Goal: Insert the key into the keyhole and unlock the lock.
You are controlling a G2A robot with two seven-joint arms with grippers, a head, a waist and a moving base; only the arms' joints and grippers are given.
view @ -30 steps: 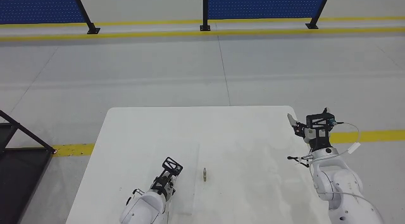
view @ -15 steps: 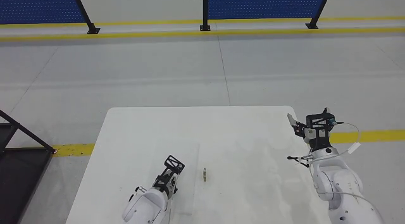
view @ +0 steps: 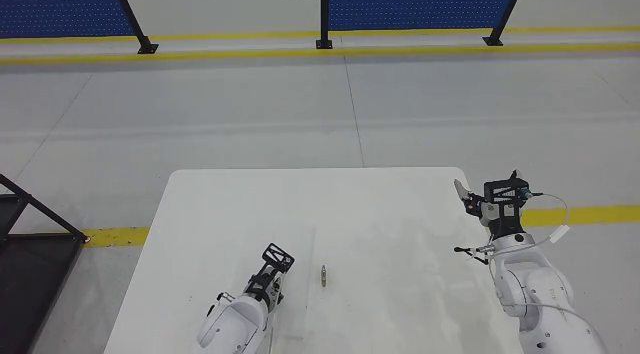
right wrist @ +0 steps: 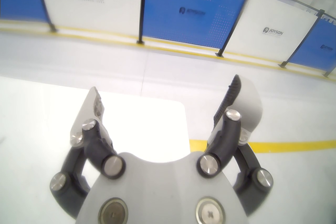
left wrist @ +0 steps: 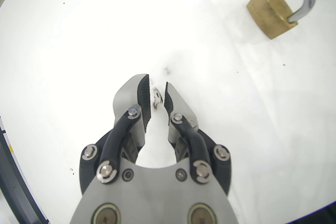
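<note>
Brass padlock with silver shackle (left wrist: 270, 12) stands upright on white table (view: 400, 224), lower centre of top view, both shackle ends seated in body. Small silver key (left wrist: 157, 99) lies on table between fingertips of left gripper (left wrist: 156, 80). Jaws narrowly apart, flanking key, gap visible each side, not yet clamped. Padlock near this gripper, not touching. Right gripper (right wrist: 164, 88) spread wide, holding nothing, over table's right edge, right-centre of top view.
</note>
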